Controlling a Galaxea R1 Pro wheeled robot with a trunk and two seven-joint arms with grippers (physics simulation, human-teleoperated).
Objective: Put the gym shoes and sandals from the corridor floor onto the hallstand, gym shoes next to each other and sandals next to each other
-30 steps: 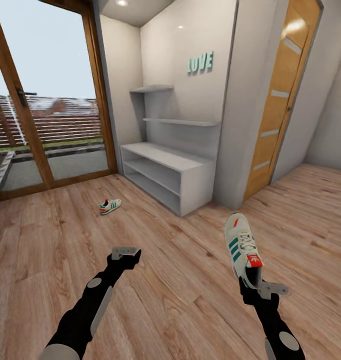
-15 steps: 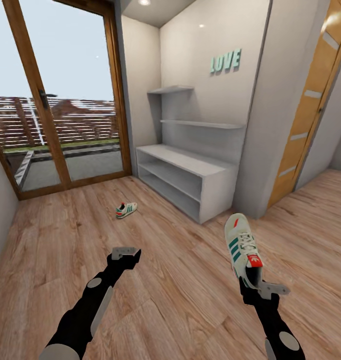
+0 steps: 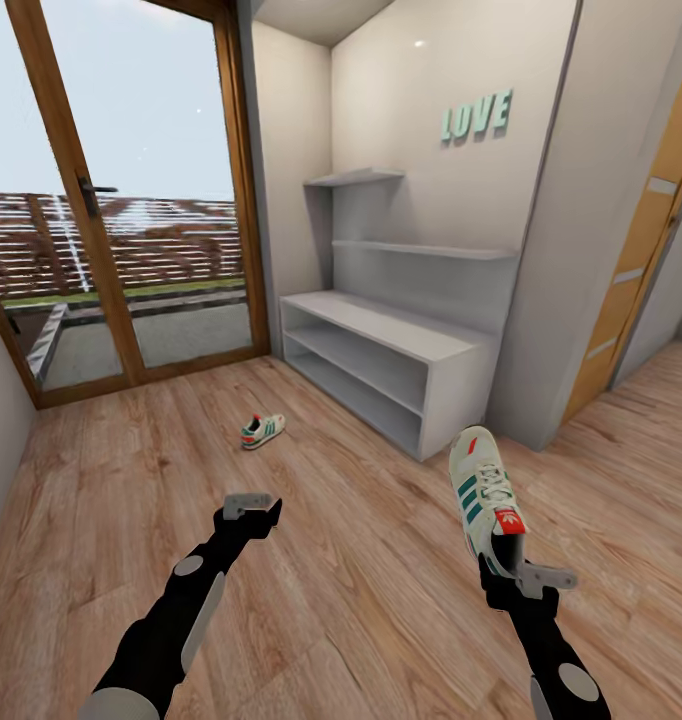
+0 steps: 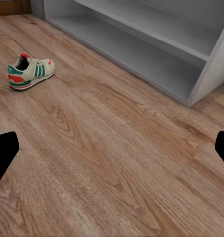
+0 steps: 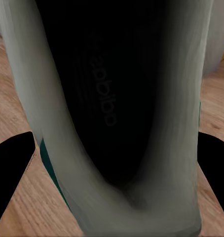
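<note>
You are facing a corner of the corridor with light brown wood-grain plank flooring (image 3: 361, 590) spreading under both arms. At about 1 o'clock stands the pale grey-white hallstand (image 3: 381, 365), a long low bench top over two open shelf tiers, with staggered wall shelves (image 3: 421, 248) above it and teal letters spelling LOVE (image 3: 476, 116) on the wall. Its tiers and bench top are bare. At 10 o'clock a tall wood-framed glass door (image 3: 101, 200) looks out on a slatted fence, and at 2 o'clock an orange-brown wooden door (image 3: 646, 250) closes the right side.

Your right gripper (image 3: 509, 562) is clenched on the heel end of a cream-white lace-up gym shoe with teal-green side stripes and a red-orange heel patch (image 3: 484, 490), held off the floor with its toe pointing toward 12 o'clock, in front of the hallstand's near end. In the right wrist view the shoe's dark insole (image 5: 112, 98) sits between the two black fingers (image 5: 11, 173).

The second gym shoe of the same colouring (image 3: 263, 430) lies on the planks at 11 o'clock, near the hallstand's lower tier but apart from it. Your left gripper (image 3: 251, 508) hangs empty over the floor with its jaws spread, the shoe (image 4: 30, 73) well ahead of it.
</note>
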